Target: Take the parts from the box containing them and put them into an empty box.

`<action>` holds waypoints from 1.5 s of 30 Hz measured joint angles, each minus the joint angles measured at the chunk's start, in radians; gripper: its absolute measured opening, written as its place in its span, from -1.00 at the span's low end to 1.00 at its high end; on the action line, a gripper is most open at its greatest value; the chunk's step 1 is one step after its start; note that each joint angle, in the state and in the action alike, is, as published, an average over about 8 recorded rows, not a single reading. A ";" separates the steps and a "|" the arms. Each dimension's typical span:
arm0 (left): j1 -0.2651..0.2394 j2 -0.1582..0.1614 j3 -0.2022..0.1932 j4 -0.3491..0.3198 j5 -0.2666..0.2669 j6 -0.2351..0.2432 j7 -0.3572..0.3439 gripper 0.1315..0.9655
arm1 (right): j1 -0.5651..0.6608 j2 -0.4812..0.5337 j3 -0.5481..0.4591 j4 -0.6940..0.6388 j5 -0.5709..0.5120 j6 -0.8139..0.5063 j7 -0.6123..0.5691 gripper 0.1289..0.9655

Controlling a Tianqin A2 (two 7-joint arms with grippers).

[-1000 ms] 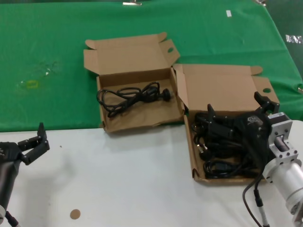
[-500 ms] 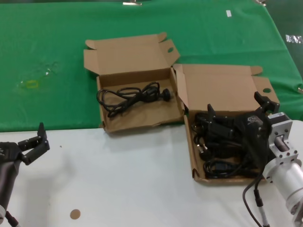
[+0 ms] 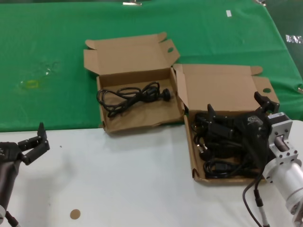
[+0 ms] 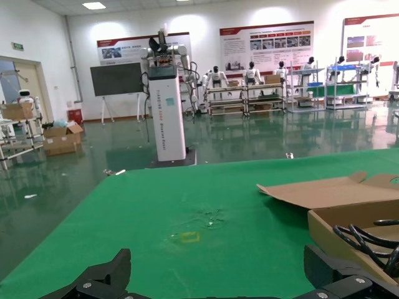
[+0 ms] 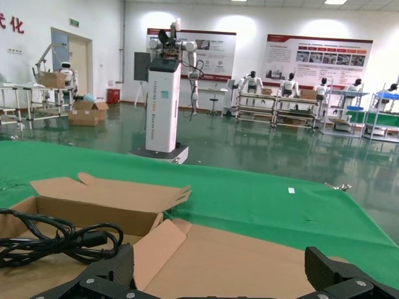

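Note:
The larger brown box [image 3: 189, 142] lies at the right and holds several black cords [image 3: 222, 142] in a tangled heap. My right gripper [image 3: 235, 106] hovers open just over that heap, with nothing between its fingers; the wrist view looks past the open fingers [image 5: 121, 261] at this box's raised lid [image 5: 249, 261]. The smaller brown box [image 3: 137, 120] stands left of it on the green cloth, lid up, with one looped cord [image 3: 130, 97] inside, which also shows in the right wrist view [image 5: 56, 240]. My left gripper [image 3: 32, 139] waits open at the front left.
A green cloth [image 3: 57, 56] covers the far half of the table, with a faint yellow mark [image 3: 32, 84] at its left. The near half is white tabletop [image 3: 132, 179] carrying a small brown disc [image 3: 75, 214]. The boxes' edges almost touch.

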 joint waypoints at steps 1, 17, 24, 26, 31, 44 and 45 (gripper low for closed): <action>0.000 0.000 0.000 0.000 0.000 0.000 0.000 1.00 | 0.000 0.000 0.000 0.000 0.000 0.000 0.000 1.00; 0.000 0.000 0.000 0.000 0.000 0.000 0.000 1.00 | 0.000 0.000 0.000 0.000 0.000 0.000 0.000 1.00; 0.000 0.000 0.000 0.000 0.000 0.000 0.000 1.00 | 0.000 0.000 0.000 0.000 0.000 0.000 0.000 1.00; 0.000 0.000 0.000 0.000 0.000 0.000 0.000 1.00 | 0.000 0.000 0.000 0.000 0.000 0.000 0.000 1.00; 0.000 0.000 0.000 0.000 0.000 0.000 0.000 1.00 | 0.000 0.000 0.000 0.000 0.000 0.000 0.000 1.00; 0.000 0.000 0.000 0.000 0.000 0.000 0.000 1.00 | 0.000 0.000 0.000 0.000 0.000 0.000 0.000 1.00; 0.000 0.000 0.000 0.000 0.000 0.000 0.000 1.00 | 0.000 0.000 0.000 0.000 0.000 0.000 0.000 1.00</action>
